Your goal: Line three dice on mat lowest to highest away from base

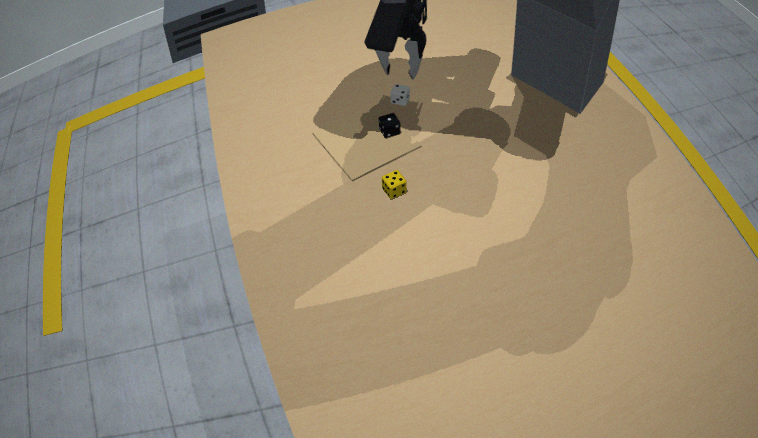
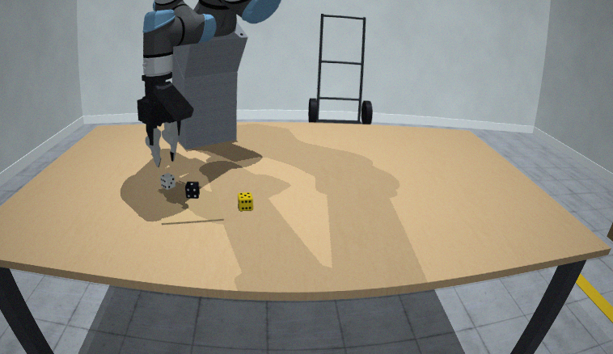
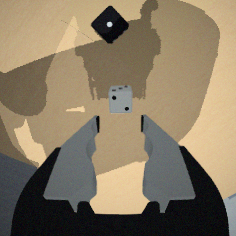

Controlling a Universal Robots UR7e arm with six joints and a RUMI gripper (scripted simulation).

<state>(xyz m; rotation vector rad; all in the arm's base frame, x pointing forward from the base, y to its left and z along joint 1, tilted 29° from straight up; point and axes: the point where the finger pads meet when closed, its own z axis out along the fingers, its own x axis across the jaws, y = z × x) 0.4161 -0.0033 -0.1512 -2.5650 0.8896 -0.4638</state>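
Note:
A grey die [image 1: 400, 94] lies flat on the table, right under my gripper [image 1: 398, 70]. The gripper hangs a little above the die, with its fingers part open and nothing between them. In the wrist view the grey die [image 3: 121, 99] sits just ahead of the fingertips. A black die [image 1: 389, 124] with one white pip on top lies just beyond it [image 3: 109, 24]. A yellow die [image 1: 394, 184] with several black pips lies farther out. The mat [image 1: 357, 148] has the table's colour; only a thin corner outline shows. The yellow die lies just outside that line.
The robot's grey pedestal [image 1: 558, 31] stands on the table to the right of the gripper. A grey box [image 1: 214, 11] sits on the floor behind the table. A hand truck [image 2: 339, 68] stands by the back wall.

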